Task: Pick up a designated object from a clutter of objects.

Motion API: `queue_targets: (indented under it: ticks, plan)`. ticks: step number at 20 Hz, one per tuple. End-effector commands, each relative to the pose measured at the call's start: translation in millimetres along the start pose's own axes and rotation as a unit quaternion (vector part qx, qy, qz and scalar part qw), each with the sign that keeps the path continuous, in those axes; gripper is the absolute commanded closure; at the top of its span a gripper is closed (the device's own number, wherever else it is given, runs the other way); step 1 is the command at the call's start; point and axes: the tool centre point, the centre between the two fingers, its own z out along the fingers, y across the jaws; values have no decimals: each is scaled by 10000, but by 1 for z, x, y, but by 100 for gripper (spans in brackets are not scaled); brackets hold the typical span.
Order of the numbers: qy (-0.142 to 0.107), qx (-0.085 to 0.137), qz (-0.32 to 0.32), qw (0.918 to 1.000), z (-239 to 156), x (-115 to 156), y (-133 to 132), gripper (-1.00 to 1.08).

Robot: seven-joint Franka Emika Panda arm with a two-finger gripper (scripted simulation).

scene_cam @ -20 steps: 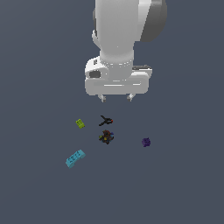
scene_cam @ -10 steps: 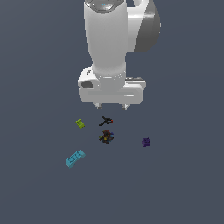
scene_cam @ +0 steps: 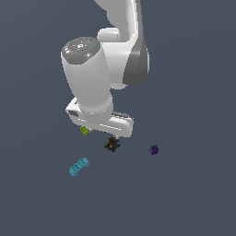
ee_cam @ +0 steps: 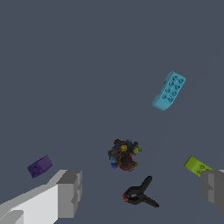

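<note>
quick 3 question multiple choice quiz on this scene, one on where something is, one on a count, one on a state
1. In the exterior view, the cyan brick lies where relative to the dark multicoloured lump?
A. lower and to that view's left
B. directly above
C. touching it

2. How many small objects show in the wrist view?
A. three
B. five
C. eight

3. The tool is:
A. shut on the brick
B. shut on the purple lump
C. open, holding nothing

Answers:
1 A: the brick sits apart, down-left of the lump.
2 B: brick, lump, purple lump, lime-green block, black-and-red clamp.
3 C: its fingers stand wide apart with nothing gripped.
</note>
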Motion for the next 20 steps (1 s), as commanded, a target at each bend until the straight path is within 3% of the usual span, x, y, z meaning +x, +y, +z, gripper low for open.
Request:
queue_targets:
  ticks: [1, 10, 20]
  plan:
    - [10, -3, 350, 9994, 18, 17, 13, -92]
    - [70, -79, 1537, 9881, 88, 68, 65, -92]
    - [137, -182, 2309, 9727, 141, 94, 106, -92]
